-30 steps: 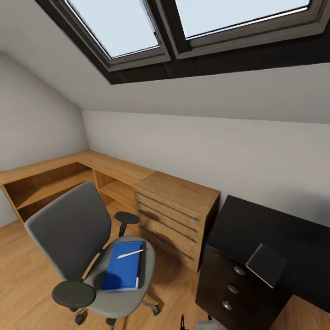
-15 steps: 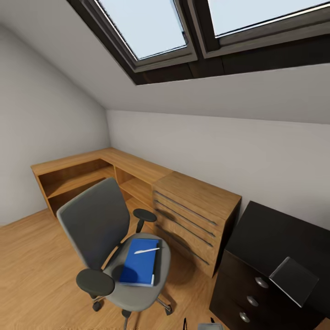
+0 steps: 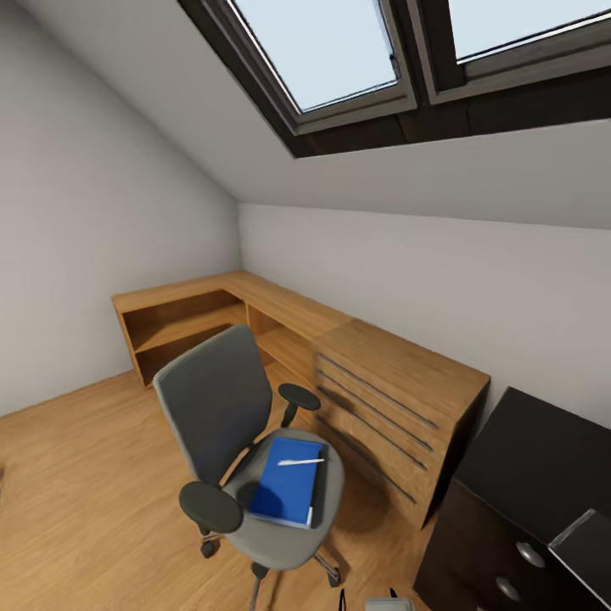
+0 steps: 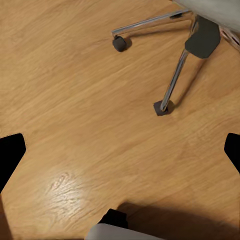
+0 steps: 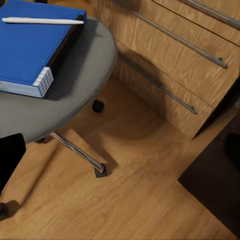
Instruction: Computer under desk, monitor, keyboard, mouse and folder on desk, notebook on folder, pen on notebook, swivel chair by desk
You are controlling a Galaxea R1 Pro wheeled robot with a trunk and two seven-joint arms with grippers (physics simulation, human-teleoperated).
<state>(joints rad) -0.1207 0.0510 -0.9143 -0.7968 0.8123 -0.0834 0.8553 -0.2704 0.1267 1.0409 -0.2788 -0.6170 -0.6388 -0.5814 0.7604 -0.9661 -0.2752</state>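
While both grippers hang empty, fingers spread wide | swivel chair (image 3: 255,441) castors on floor (image 4: 75,100) ahead of left fingers (image 4: 10,155) | folder (image 5: 35,50) with pen (image 5: 42,21) on seat, ahead of right fingers (image 5: 9,155) | desk (image 3: 526,475) beside dresser (image 5: 180,55)

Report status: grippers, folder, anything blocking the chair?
Both grippers open, empty. Folder on swivel chair seat, pen lying on it. Wood dresser close beside the chair; desk further right.
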